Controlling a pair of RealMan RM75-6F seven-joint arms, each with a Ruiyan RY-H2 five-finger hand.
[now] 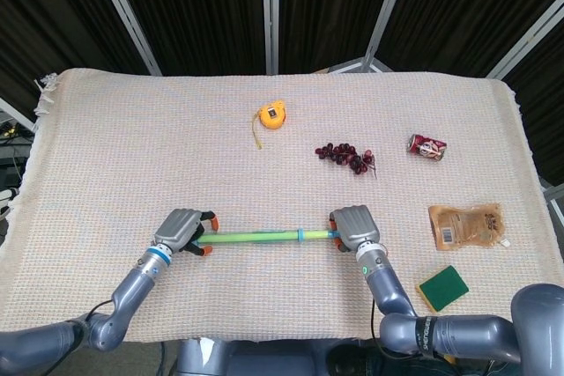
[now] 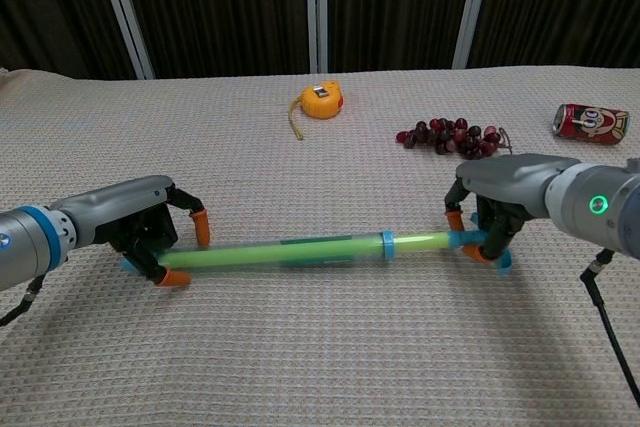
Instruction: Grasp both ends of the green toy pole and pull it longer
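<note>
The green toy pole (image 1: 256, 236) lies left to right on the woven cloth near the table's front edge, with a blue ring (image 2: 386, 242) partway along it. My right hand (image 1: 355, 226) grips its right end, orange fingertips (image 2: 453, 219) wrapped around the blue cap. My left hand (image 1: 181, 231) sits over the left end. In the chest view the left hand (image 2: 135, 222) straddles the pole (image 2: 300, 250), one fingertip (image 2: 200, 230) above it and the thumb tip (image 2: 172, 279) below, with gaps still showing. The left blue cap is mostly hidden behind that hand.
An orange tape measure (image 1: 271, 115) lies at the back centre. A bunch of dark grapes (image 1: 345, 156) and a red can (image 1: 427, 146) lie right of the middle. A brown pouch (image 1: 465, 224) and a green sponge (image 1: 443, 287) sit at the front right.
</note>
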